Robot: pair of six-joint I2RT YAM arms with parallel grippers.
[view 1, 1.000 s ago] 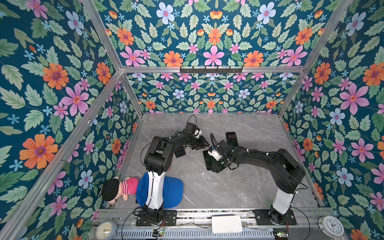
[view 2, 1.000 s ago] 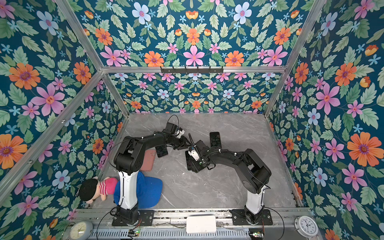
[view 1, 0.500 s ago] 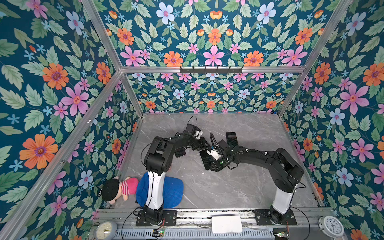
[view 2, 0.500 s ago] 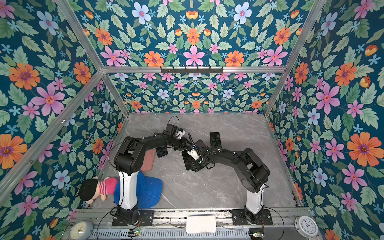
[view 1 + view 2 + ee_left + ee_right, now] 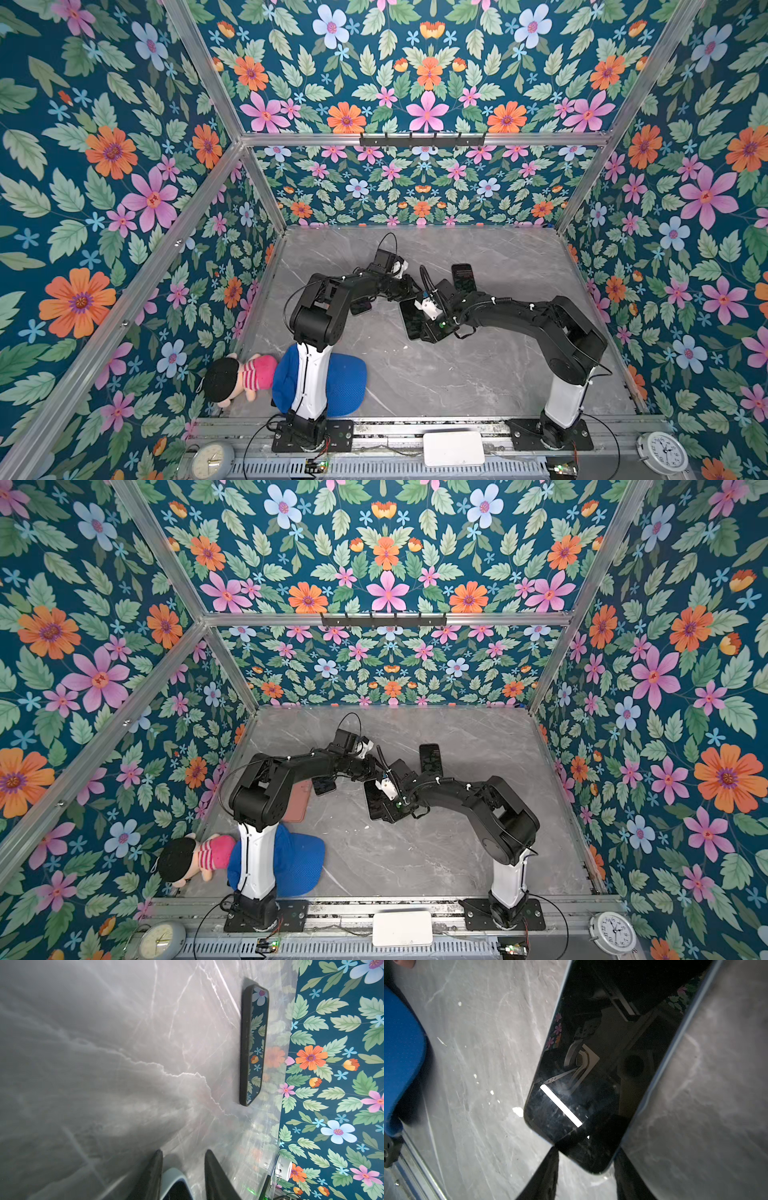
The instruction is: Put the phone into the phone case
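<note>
The phone (image 5: 411, 318) (image 5: 374, 798) has a black screen and a pale blue rim, and it sits mid-table in both top views. My right gripper (image 5: 587, 1150) (image 5: 422, 334) is shut on its near end, a finger on each side of the phone (image 5: 602, 1064). At the far end my left gripper (image 5: 183, 1152) (image 5: 411, 293) stands open around a corner of the phone (image 5: 173, 1176); one finger is against it and a gap shows at the other. A salmon-pink phone case (image 5: 300, 800) lies flat beside the left arm, apart from both grippers.
A dark-rimmed handset (image 5: 462, 276) (image 5: 245, 1043) lies behind the right wrist. Another dark handset (image 5: 360, 306) lies under the left forearm. A blue cap (image 5: 347, 384) and a doll (image 5: 232, 376) sit front left. The walls stand close around the grey marble table (image 5: 457, 374).
My right gripper's jaws have narrowed onto the phone. It has shifted with the phone a little left, toward the left gripper. The left arm has barely moved.
</note>
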